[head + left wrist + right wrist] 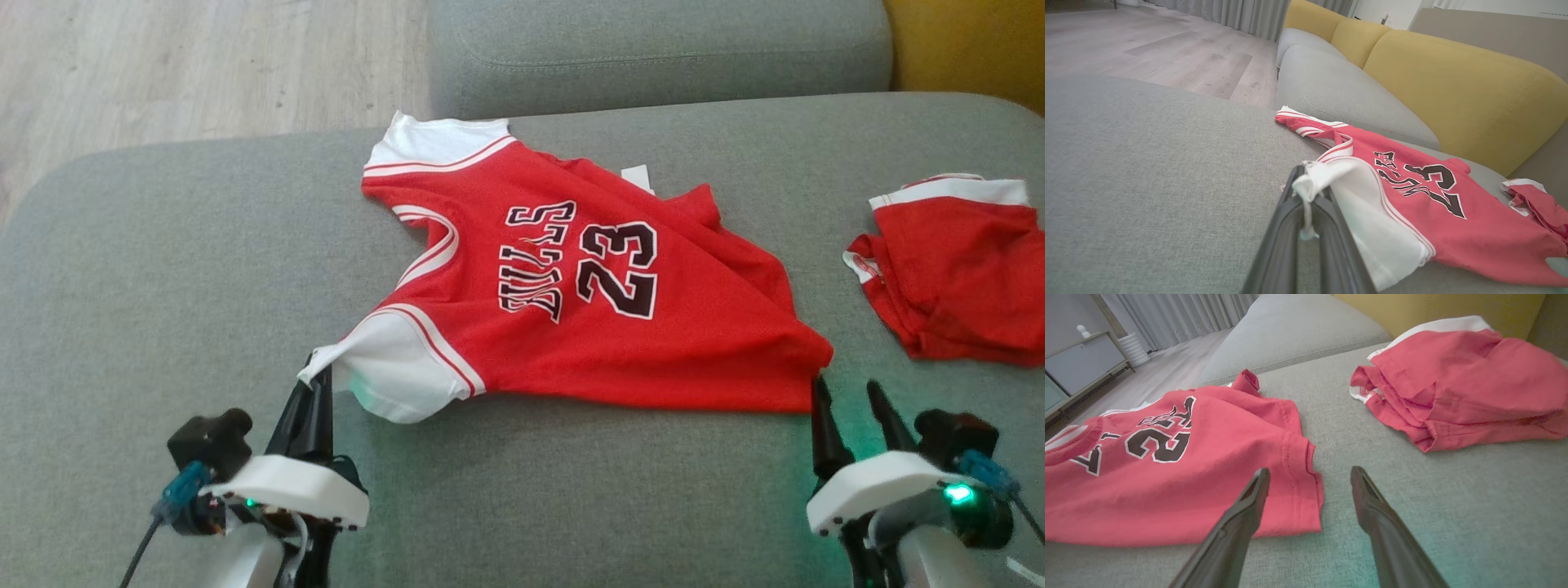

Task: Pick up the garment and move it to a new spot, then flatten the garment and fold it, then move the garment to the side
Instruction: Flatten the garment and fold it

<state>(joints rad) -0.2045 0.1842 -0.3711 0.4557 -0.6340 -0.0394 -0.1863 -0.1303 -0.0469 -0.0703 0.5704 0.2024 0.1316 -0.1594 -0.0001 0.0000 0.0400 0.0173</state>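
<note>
A: What is gripped by the left gripper (pixel 320 382)?
B: The white sleeve (pixel 400 367) of the jersey (pixel 620 343) is pinched between its closed fingers.
A: And the right gripper (pixel 845 392)?
B: Its fingers are held apart, with the hem corner (pixel 816 359) just before one tip. Another red garment (pixel 955 269) is seen beyond.

sofa seat (pixel 163 269): grey fabric, wide | red shorts (pixel 951 269): white-trimmed, bunched on seat's right part | back cushions (pixel 1453 85): yellow, behind seat | floor (pixel 163 65): pale wood planks | curtains (pixel 1241 14): grey, far end | cabinet (pixel 1081 363): grey, low, near curtains
</note>
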